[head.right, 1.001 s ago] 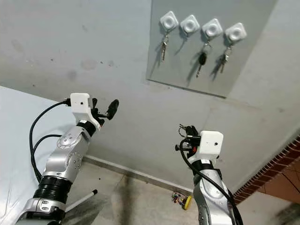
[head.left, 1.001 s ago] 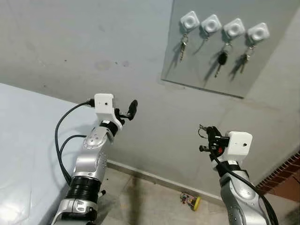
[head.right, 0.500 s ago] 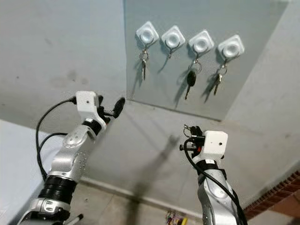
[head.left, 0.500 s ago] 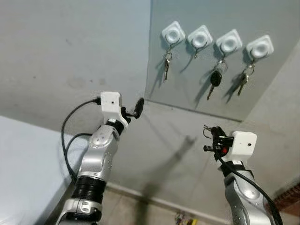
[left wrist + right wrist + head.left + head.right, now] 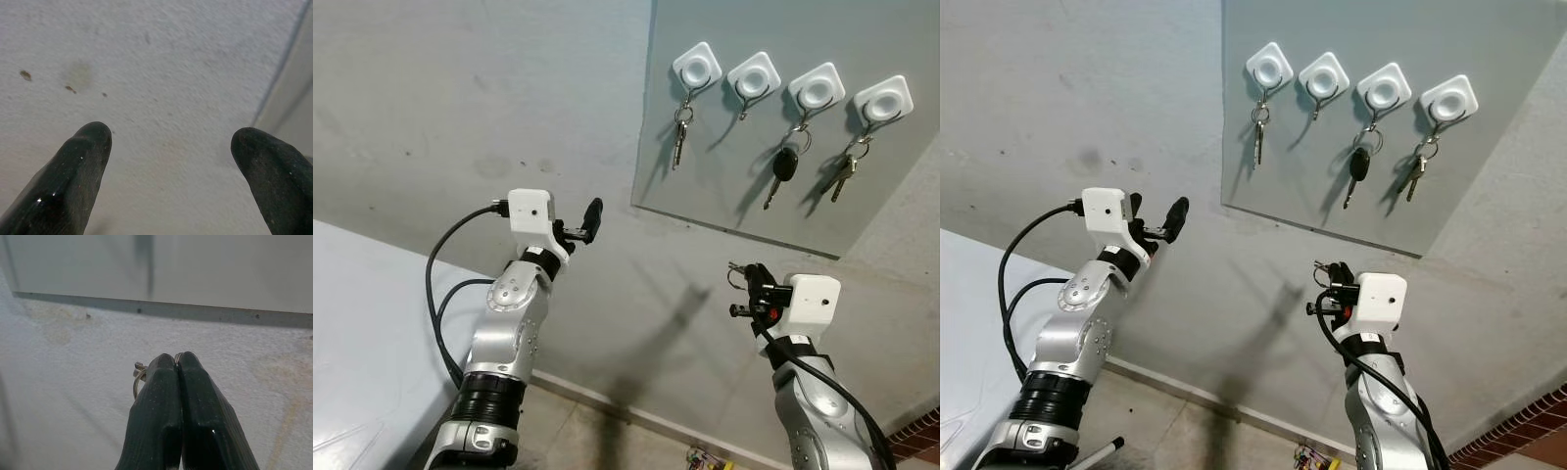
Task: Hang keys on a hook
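Right gripper (image 5: pixel 1324 277) fingers clenched on small silver key ring (image 5: pixel 139 377) | left gripper (image 5: pixel 588 223) fingers spread, released | head view has swung since 0.5 s ago; empty white square hook (image 5: pixel 1323 74) well above, approach pending

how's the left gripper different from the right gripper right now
The left gripper is open with nothing between its fingers; the right gripper is shut on a key ring. The left gripper sits higher, beside the panel's left edge; the right gripper sits lower, below the panel. Both point at the wall.
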`<state>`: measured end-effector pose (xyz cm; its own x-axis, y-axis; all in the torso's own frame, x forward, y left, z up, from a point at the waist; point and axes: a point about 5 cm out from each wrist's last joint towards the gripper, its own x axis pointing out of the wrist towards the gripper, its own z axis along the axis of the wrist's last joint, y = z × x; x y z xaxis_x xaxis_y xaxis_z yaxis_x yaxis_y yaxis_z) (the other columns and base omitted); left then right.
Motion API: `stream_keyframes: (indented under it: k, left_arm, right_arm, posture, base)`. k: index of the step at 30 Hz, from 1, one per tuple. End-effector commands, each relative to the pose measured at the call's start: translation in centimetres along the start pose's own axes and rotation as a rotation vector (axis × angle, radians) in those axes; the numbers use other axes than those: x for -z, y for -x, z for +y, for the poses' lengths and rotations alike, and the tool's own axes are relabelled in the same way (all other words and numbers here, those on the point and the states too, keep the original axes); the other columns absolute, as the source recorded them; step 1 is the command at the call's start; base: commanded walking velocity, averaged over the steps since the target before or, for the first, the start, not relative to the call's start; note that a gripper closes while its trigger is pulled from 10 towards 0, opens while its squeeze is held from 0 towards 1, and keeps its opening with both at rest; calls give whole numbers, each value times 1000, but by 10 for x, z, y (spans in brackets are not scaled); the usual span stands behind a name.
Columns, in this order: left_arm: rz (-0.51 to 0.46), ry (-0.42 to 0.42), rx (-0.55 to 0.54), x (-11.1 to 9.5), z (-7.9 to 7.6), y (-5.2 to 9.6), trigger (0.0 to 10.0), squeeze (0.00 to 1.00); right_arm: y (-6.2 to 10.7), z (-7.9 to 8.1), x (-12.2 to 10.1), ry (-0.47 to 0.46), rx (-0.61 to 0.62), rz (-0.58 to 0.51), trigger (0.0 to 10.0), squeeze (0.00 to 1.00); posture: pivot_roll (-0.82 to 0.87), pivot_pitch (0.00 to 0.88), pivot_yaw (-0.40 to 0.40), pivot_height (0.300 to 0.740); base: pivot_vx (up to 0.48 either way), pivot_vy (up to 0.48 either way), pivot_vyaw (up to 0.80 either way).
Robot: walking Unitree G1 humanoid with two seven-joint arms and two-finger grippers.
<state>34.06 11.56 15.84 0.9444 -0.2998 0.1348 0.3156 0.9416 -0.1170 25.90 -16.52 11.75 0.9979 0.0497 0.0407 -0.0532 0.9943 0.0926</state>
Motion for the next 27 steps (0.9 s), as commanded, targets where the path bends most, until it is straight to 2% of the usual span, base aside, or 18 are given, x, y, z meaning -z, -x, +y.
stream_keyframes:
  k: [1, 8, 11, 12, 14, 18, 24, 27]
  left_arm:
    - [-16, -29, 48, -3, -7, 2, 10000, 0]
    - [-21, -94, 197, 3, -31, 18, 10000, 0]
    - [-34, -104, 272, 2, -45, 26, 10000, 0]
    - [-34, -104, 272, 2, -45, 26, 10000, 0]
    - [-55, -103, 342, -3, -56, 31, 10000, 0]
    - [-70, -109, 376, -7, -61, 33, 10000, 0]
    - [-90, -134, 473, -16, -67, 39, 10000, 0]
    - [-97, -137, 484, -20, -67, 38, 10000, 0]
  right_arm:
    - [1, -1, -3, 7, -17, -7, 10000, 0]
    - [5, 0, -4, 40, -78, -6, 10000, 0]
    - [11, 8, -8, 27, -172, -21, 10000, 0]
    - [11, 8, -8, 27, -172, -21, 10000, 0]
    - [15, 18, -20, 30, -268, -64, 10000, 0]
    - [17, 24, -29, 19, -316, -100, 10000, 0]
    - [20, 35, -59, 8, -419, -212, 10000, 0]
    - [19, 38, -70, 0, -434, -249, 10000, 0]
  posture:
    - [-74, 27, -41, 711]
    - [-73, 35, -41, 711]
    - [-73, 35, -41, 711]
    - [-73, 35, -41, 711]
    - [-73, 40, -38, 711]
    - [-74, 40, -35, 711]
    - [-72, 37, -34, 711]
    - [-73, 37, -31, 711]
  base:
    - [0, 0, 0]
    - [0, 0, 0]
    - [0, 0, 0]
    - [0, 0, 0]
    - [0, 0, 0]
    - [0, 0, 0]
    - [0, 0, 0]
    - [0, 0, 0]
